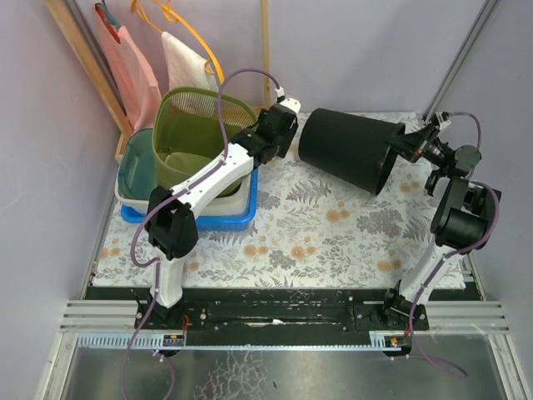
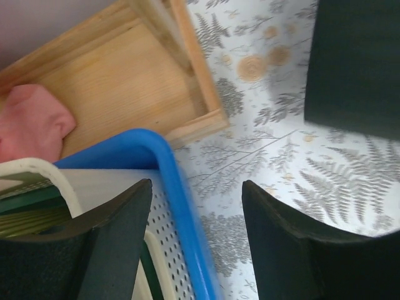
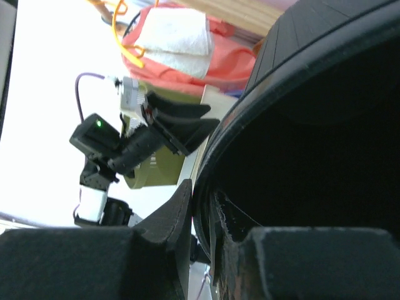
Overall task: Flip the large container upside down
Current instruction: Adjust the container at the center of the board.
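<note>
Jaws of the right gripper (image 3: 203, 215) are almost shut and pinch the thin rim of the large container (image 1: 346, 157), with one finger outside the wall and one inside. The big black container is tipped on its side at the back of the flowery cloth (image 1: 316, 242). Its open mouth faces right and its closed bottom points left toward the left gripper (image 1: 287, 117). I cannot tell if its lower side rests on the cloth or hangs just above it. The job looks about half done, because the container is on its side and its mouth is not yet facing down. I think the next move needs the right wrist to roll more, so the mouth swings down onto the cloth, and then a gentle let-go. The grip is on a thin edge, so it could slip. The right arm is bent up high and reaches back and to the left. The left arm stretches far out over the blue tray (image 1: 225, 218) and the green basket (image 1: 196, 137). Its jaws are partly open and hold nothing, near the container's bottom but not touching it.
</note>
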Controlling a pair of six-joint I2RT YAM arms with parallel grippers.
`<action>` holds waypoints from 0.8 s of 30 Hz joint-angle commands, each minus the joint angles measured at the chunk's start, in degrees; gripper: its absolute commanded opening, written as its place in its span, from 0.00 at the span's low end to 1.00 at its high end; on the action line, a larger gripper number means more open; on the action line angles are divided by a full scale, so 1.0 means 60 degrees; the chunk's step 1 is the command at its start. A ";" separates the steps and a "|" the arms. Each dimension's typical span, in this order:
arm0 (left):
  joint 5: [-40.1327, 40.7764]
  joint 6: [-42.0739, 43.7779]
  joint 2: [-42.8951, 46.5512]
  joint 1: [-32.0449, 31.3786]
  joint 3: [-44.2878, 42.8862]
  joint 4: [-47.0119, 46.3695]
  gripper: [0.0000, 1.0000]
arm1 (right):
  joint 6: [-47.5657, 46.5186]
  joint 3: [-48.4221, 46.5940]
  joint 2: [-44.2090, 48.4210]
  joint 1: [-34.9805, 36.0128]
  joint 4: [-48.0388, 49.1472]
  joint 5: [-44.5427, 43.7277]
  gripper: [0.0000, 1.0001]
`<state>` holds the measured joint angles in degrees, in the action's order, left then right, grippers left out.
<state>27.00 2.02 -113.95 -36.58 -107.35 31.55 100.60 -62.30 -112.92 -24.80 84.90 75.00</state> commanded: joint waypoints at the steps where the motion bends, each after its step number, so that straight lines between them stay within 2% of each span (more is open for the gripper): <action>1: -0.1165 -0.0383 -0.0025 0.0072 -0.1207 0.0541 0.59 | 0.0366 0.0391 0.1688 -0.0370 0.2051 0.0461 0.00; 7: 0.1447 -0.0020 -0.0879 0.0040 -0.2289 0.0886 0.58 | 0.0426 0.1672 0.2890 -0.0851 0.2058 0.1170 0.00; 10: 0.1612 -0.0049 -0.1022 0.0090 -0.2045 0.0918 0.57 | 0.0337 0.2174 0.3461 -0.0859 0.2139 0.1441 0.00; 15: 0.1671 0.0220 -0.1496 0.0061 -0.1643 0.1017 0.32 | 0.0526 0.2253 0.4068 -0.0864 0.2141 0.1628 0.00; 17: 0.1535 0.0320 -0.1739 0.0067 -0.1818 0.1209 0.29 | 0.0708 0.2142 0.4259 -0.0873 0.2153 0.1671 0.00; 21: 0.0246 0.0145 -0.1994 0.0050 -0.2371 0.1856 0.35 | 0.0965 0.1988 0.4724 -0.0884 0.2128 0.1800 0.00; 24: -0.0493 0.0201 -0.2161 -0.0066 -0.2726 0.2257 0.49 | 0.1102 0.1844 0.4962 -0.0913 0.2126 0.1835 0.00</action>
<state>30.22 2.59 -126.41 -36.49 -119.26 41.95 105.25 -47.77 -87.13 -30.26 88.77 87.18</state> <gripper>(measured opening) 0.419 0.196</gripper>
